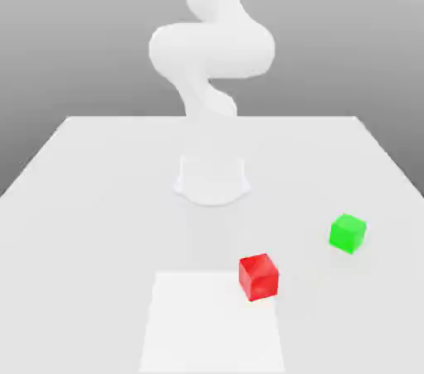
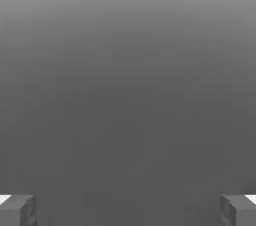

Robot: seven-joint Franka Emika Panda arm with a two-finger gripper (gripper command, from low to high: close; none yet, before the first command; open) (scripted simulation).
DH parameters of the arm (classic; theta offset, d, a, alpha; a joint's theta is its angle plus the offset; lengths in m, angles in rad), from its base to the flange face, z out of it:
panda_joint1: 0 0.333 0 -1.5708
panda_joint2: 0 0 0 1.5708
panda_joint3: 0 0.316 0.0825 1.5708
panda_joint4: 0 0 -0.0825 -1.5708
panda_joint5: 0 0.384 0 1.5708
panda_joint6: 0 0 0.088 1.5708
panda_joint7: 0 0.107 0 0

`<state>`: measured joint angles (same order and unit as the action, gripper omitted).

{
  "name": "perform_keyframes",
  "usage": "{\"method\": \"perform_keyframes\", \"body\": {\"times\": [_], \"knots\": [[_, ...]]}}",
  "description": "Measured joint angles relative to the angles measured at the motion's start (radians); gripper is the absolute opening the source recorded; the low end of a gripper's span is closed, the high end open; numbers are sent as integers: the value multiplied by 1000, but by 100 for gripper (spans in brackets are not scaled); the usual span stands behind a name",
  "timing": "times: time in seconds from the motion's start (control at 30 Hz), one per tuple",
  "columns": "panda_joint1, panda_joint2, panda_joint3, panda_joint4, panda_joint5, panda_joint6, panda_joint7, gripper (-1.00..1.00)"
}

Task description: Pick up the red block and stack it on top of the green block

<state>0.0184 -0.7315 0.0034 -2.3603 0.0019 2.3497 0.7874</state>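
Observation:
The red block (image 1: 258, 276) sits on the white table (image 1: 91, 190) near its front edge, a little to the exterior view's right of centre. The green block (image 1: 347, 232) rests on the table further to the exterior view's right and slightly farther back, a clear gap apart from the red one. In the hand view my gripper (image 2: 128, 211) is open, its grey fingertips (image 2: 17, 211) standing far apart with nothing between them, and plain grey lies beyond them.
The white arm's base (image 1: 211, 179) stands mid-table behind the blocks, and the arm (image 1: 211, 50) rises above it. A pale white rectangular patch (image 1: 211, 323) lies at the table's front, just beside the red block.

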Motion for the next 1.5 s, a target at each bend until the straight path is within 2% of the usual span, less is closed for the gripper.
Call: {"method": "perform_keyframes", "body": {"times": [0.57,0.8,0.83,1.07,1.3,1.5], "knots": [[129,618,61,-489,15,437,-106,0],[156,899,33,-489,-47,667,-69,0],[165,925,24,-486,-47,689,-69,-100],[165,927,23,-485,-53,691,-64,-100],[155,698,48,-518,2,495,-104,-100],[272,603,122,-530,86,420,-56,-100]]}}
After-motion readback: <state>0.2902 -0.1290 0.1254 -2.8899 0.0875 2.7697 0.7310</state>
